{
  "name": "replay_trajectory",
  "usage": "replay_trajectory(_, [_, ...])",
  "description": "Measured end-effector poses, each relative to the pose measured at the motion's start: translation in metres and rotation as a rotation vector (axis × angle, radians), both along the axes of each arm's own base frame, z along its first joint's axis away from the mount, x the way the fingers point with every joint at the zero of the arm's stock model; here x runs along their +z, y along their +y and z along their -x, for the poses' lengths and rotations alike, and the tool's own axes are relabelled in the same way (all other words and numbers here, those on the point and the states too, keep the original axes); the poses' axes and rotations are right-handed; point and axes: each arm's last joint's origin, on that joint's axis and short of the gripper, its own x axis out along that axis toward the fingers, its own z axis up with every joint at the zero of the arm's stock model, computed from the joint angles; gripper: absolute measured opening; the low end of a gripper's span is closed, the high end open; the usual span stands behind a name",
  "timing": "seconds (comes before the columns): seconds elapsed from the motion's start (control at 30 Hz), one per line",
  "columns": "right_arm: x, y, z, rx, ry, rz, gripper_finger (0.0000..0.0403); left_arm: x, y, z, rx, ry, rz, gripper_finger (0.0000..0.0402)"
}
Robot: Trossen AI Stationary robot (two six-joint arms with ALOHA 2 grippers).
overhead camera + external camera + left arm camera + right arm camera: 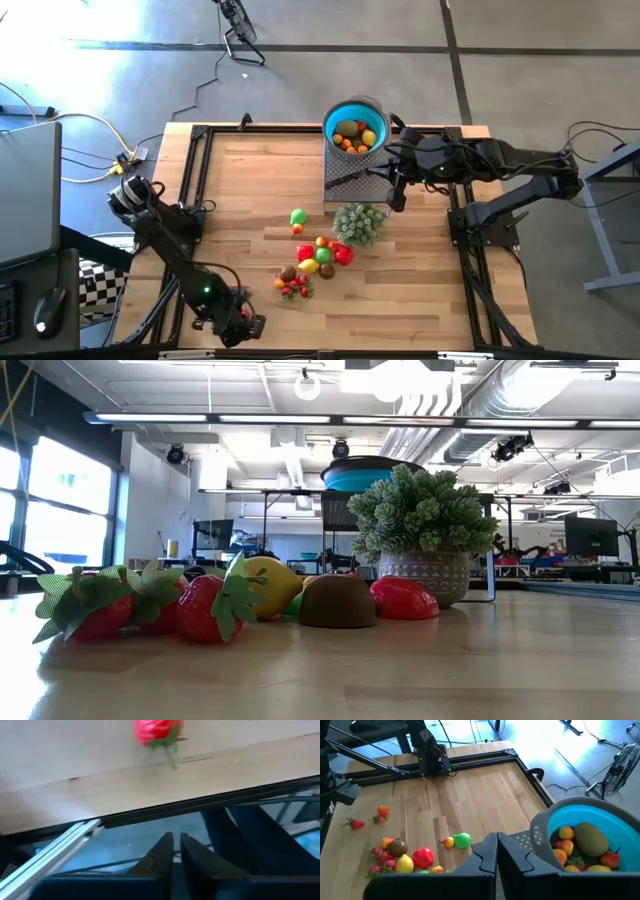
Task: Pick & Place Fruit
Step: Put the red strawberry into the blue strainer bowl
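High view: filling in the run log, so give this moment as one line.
left gripper: shut, empty, near table edge | right gripper: shut, empty, beside bowl | fruit: some in bowl, most on table

In the low view, the potted plant [425, 520] hid most of the blue bowl [350, 477]. A blurred strawberry [159, 730] was cut off at the left wrist view's edge.

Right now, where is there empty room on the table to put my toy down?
The wood between the left arm and the green fruit is bare, and so is the stretch past the fruit pile toward the right edge. It is crowded around the pile, the bushy plant and the blue bowl.
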Motion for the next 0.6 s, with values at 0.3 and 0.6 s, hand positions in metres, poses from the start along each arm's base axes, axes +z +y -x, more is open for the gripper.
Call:
replay_trajectory(0.3, [-0.0001,0.0000,-0.0001,0.007,0.004,0.012,0.0002,-0.0016,0.0022,-0.0008,0.052,-0.024,-0.050,0.0158])
replay_trajectory(0.6, [-0.0001,0.0000,-0.0001,0.007,0.005,0.012,0.0002,-0.0031,0.0050,-0.0004,0.109,-0.028,-0.097,0.0211])
